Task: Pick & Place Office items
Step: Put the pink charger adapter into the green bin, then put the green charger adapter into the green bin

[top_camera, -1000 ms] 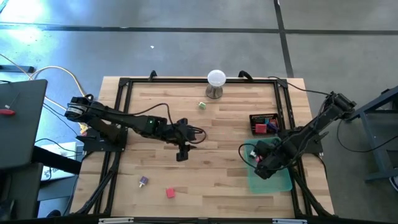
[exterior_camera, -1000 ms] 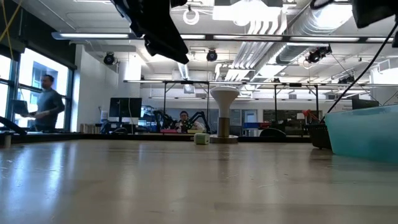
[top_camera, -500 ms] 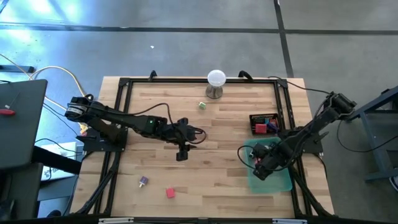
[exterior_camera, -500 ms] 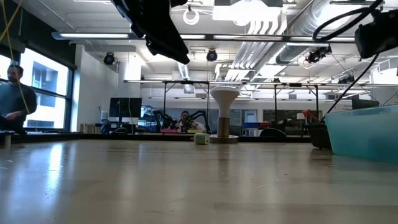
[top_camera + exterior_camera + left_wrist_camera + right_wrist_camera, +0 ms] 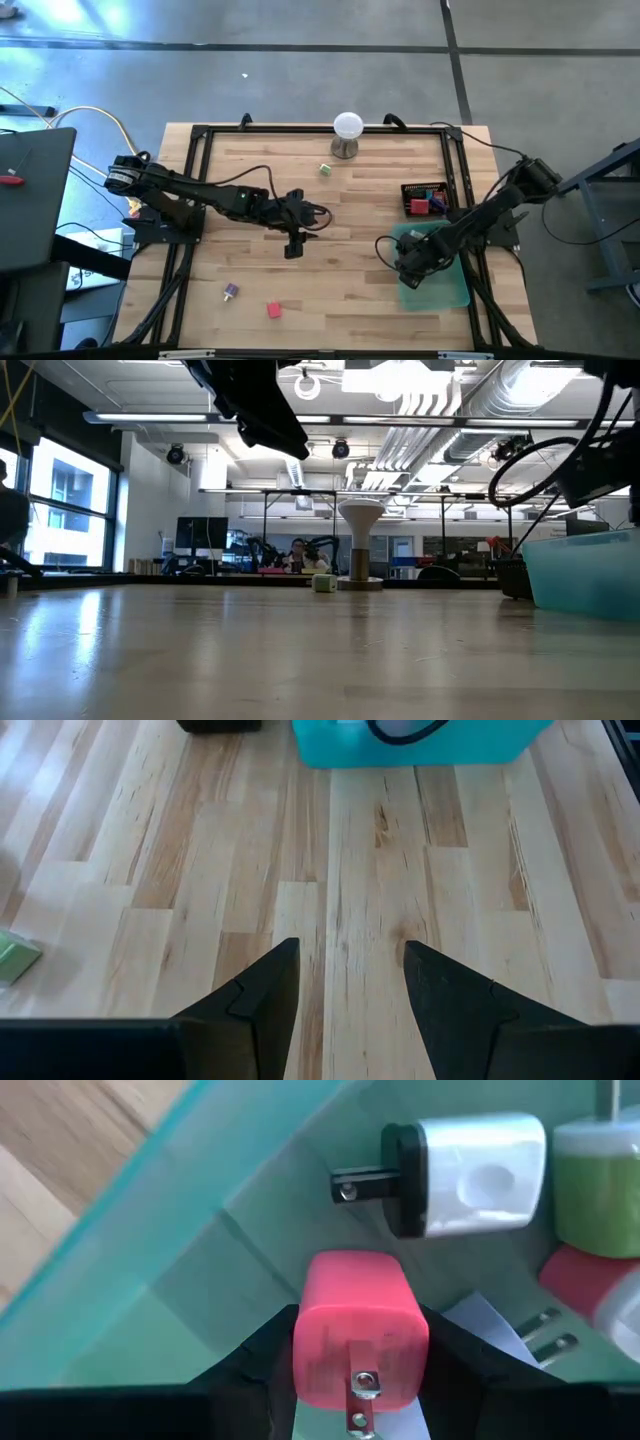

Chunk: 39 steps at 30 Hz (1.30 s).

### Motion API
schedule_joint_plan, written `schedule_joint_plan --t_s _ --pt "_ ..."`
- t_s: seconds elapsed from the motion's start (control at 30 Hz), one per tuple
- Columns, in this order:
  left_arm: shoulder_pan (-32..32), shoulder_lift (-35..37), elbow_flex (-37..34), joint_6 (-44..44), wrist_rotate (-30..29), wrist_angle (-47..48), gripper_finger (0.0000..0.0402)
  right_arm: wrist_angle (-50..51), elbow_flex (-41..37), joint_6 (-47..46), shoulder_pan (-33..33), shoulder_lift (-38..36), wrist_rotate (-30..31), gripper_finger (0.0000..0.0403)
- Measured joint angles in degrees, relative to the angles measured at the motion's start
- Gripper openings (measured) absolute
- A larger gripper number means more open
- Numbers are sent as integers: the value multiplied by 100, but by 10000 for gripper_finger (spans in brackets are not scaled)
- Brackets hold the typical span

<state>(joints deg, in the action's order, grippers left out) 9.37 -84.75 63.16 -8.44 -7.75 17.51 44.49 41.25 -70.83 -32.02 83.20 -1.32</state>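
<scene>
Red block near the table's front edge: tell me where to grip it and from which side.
Probably best: pinch the red block across two opposite flat sides, coming straight down. It lies alone on the table, the purple piece apart, leaving room around it.

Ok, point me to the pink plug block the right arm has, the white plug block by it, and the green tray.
Pink plug block [image 5: 361,1330], right wrist view, its pink face above the prong.
White plug block [image 5: 480,1172], right wrist view, middle of its white body.
Green tray [image 5: 453,292], high view, bare floor near its corner.
</scene>
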Motion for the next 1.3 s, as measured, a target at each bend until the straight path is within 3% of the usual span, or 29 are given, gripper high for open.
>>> schedule_joint_plan --t_s 0.1,0.33,0.53,0.7,1.0,1.17,1.3 --pt "0 0 0 0 0 0 173 -18 7 34 127 78 9 151" --pt "1 0 0 -3 0 6 173 -16 -7 12 297 96 133 266" --pt "0 0 0 -181 0 3 173 52 2 27 330 62 -14 323" --pt "0 0 0 -392 2 3 173 532 204 16 260 -113 203 339" --pt "28 -1 0 -238 152 5 173 2335 1150 -388 -56 -147 935 341" --pt "167 -1 0 475 186 6 173 2801 1703 -503 -265 -147 1505 338" --pt "116 -2 0 220 190 58 173 2854 2049 -431 -305 -147 2052 339"
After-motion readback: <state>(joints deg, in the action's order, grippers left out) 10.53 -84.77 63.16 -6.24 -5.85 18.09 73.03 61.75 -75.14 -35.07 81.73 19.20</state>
